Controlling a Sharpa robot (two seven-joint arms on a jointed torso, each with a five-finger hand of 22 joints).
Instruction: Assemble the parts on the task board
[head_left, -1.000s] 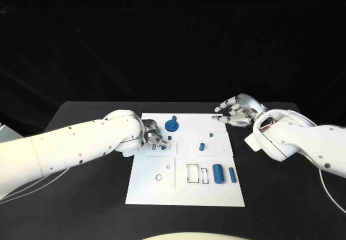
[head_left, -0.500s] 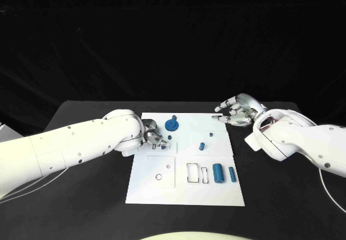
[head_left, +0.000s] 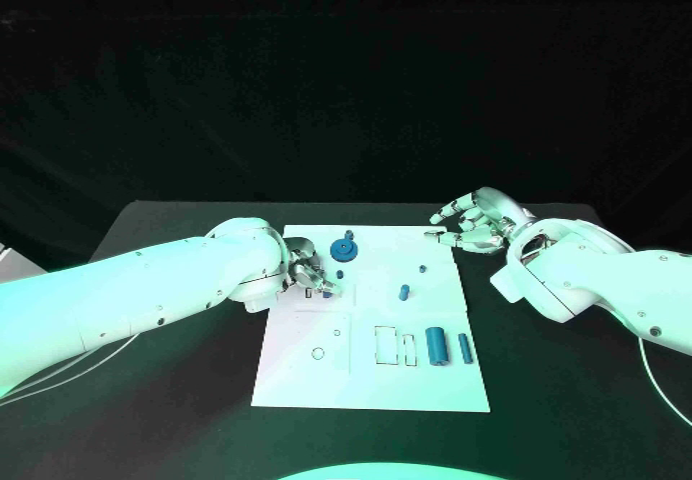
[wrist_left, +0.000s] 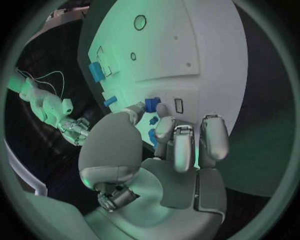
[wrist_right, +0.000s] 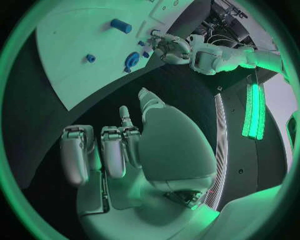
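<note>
The small blue part (wrist_left: 152, 104) sits pinched at the tips of the left hand (head_left: 307, 277), thumb against a finger, just above the task board (head_left: 372, 385) at about its nine o'clock edge. In the left wrist view the piece hangs right beside a small rectangular slot (wrist_left: 179, 105) cut in the white plate; whether it already touches the board I cannot tell.

Other parts lie around it on the board: a blue wheel-like part (head_left: 343, 249) at roughly eleven o'clock, a short blue peg (head_left: 404, 293) near the centre, and two blue cylinders (head_left: 436, 346) side by side toward four o'clock, next to an outlined rectangular recess (head_left: 388, 345).

By my judgement the step in hand is seating the pinched piece in its slot. The next move calls for lining the part up squarely over the opening and lowering it straight, then letting go only once it stands on its own.

The right hand (head_left: 479, 222) hovers off the board's one o'clock corner above the desk (head_left: 173, 400), fingers loosely spread and holding nothing.
</note>
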